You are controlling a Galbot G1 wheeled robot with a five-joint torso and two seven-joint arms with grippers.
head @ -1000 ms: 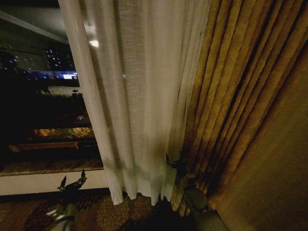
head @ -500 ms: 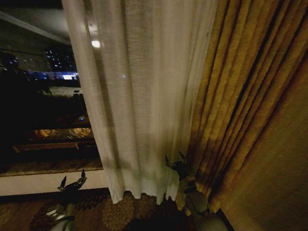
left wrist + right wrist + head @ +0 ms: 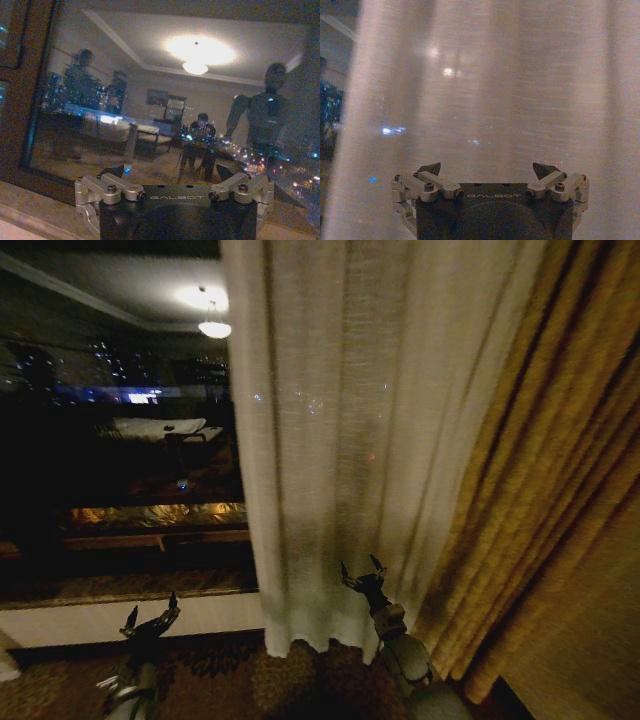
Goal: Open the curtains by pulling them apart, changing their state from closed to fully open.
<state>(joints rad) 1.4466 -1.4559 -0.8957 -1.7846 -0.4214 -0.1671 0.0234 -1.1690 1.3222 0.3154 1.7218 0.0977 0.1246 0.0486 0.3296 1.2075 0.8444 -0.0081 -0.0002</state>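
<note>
1. My right gripper [image 3: 362,572] has jaws spread wide, gripping nothing; the curtain [image 3: 360,440] hangs just ahead of the tips.
2. My left gripper [image 3: 150,618] waits open too, facing the bare window [image 3: 120,470].
3. Judging progress: glass uncovered left, this panel not fully bunched against the gold drape [image 3: 540,520].

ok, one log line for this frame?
right hand: open, low against sheer curtain | left hand: open, idle by window | gold drape: bunched right | glass: uncovered left
</note>
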